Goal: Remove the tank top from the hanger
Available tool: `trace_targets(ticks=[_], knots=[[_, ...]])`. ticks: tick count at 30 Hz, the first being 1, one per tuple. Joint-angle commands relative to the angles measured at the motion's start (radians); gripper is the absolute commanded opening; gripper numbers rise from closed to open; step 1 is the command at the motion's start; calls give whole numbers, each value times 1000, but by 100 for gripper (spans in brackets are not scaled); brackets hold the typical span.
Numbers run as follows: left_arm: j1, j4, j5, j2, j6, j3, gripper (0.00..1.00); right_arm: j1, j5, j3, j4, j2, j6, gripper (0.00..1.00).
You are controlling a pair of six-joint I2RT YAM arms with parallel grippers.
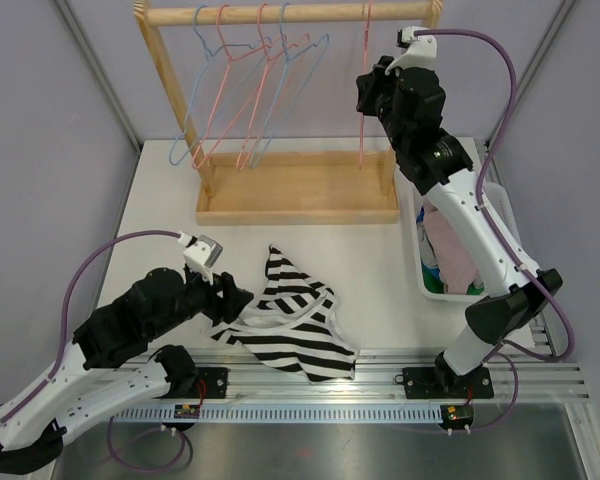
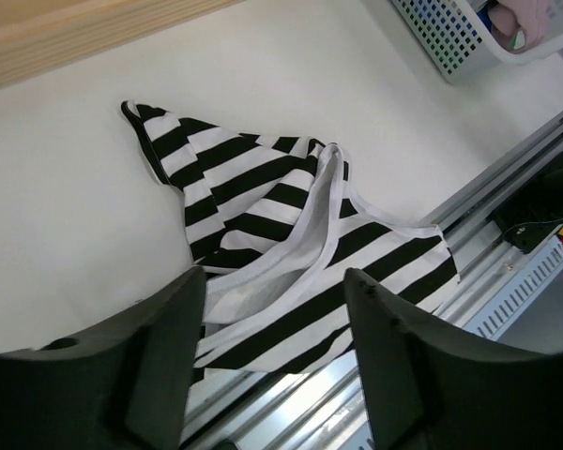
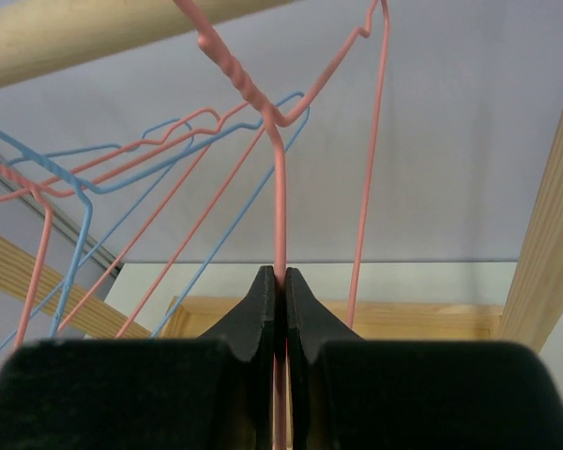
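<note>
Striped black-and-white tank top [image 1: 292, 325] is already off its hanger, crumpled on the table [image 1: 170, 200] just ahead of your left arm.

Your right gripper [image 3: 281, 281] has its fingers pinched tight on the wire of the pink hanger [image 3: 279, 169], which hangs bare from the wooden rack [image 1: 280, 14]. That grip looks meant to steady the hanger so it cannot swing. Your left gripper [image 2: 272, 300] hovers well above the garment, fingers spread wide with nothing between them. The tips are clear of the fabric. The cloth lies at the table's front edge, reaching the aluminium rail [image 1: 540, 375], close in front of the rack's base and farther from the basket [image 1: 416, 250], so the removal reads as essentially done.
</note>
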Motion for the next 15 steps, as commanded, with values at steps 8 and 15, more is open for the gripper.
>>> trace_targets(ticks=[8, 15], knots=[[1, 46, -90, -67, -22, -9, 91, 1, 32, 279, -156, 138, -42, 0], [12, 36, -119, -60, -30, -7, 99, -19, 3, 278, -210, 152, 8, 0]])
